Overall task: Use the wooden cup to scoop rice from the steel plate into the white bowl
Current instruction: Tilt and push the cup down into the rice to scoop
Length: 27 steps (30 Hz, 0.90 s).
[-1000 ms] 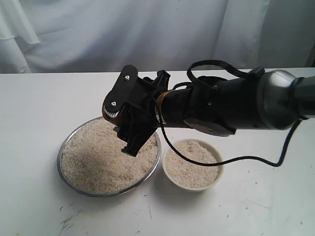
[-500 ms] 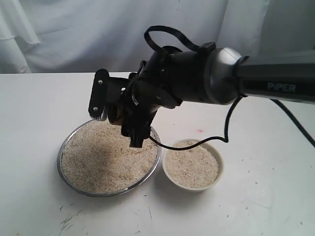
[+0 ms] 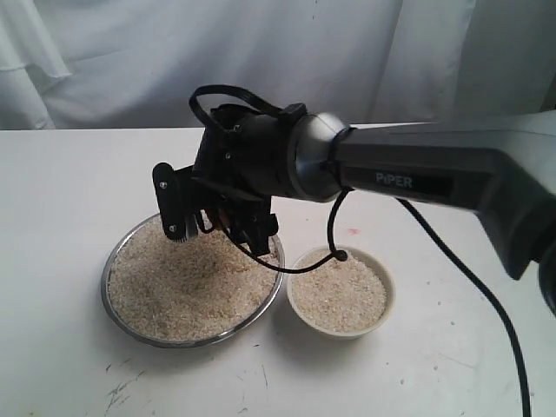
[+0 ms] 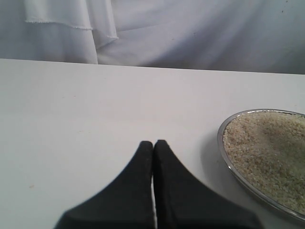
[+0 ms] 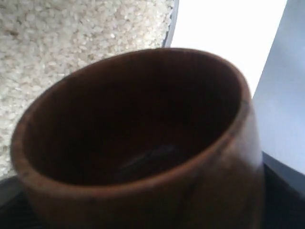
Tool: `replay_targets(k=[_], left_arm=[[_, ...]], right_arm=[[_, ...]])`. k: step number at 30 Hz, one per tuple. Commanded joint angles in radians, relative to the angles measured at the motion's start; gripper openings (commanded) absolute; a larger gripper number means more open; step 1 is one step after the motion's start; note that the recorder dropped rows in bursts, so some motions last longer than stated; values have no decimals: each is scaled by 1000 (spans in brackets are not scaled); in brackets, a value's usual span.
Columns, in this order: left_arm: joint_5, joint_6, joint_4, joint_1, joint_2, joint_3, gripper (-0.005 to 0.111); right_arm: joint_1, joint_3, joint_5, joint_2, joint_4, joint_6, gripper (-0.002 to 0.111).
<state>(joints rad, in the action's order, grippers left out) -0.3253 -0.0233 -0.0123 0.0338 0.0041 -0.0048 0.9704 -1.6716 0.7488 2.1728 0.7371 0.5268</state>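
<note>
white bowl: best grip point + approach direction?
Probably pinch the white bowl by its rim, from above, on the side away from the steel plate. It stands upright with rice nearly to the brim, and the plate sits close beside it.

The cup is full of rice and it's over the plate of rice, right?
Not quite. The cup is empty: the right wrist view shows its dark, bare inside with no grains in it. It is over the plate of rice, just as you said.
</note>
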Motion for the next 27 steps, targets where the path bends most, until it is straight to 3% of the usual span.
replay_targets(k=[1,27], left_arm=[[6,0,0,-3,-4,5,0],[6,0,0,-3,-4,5,0]], right_arm=[[2,-9,8,14,85,6,0],[9,-11,51,112,574,27,0]])
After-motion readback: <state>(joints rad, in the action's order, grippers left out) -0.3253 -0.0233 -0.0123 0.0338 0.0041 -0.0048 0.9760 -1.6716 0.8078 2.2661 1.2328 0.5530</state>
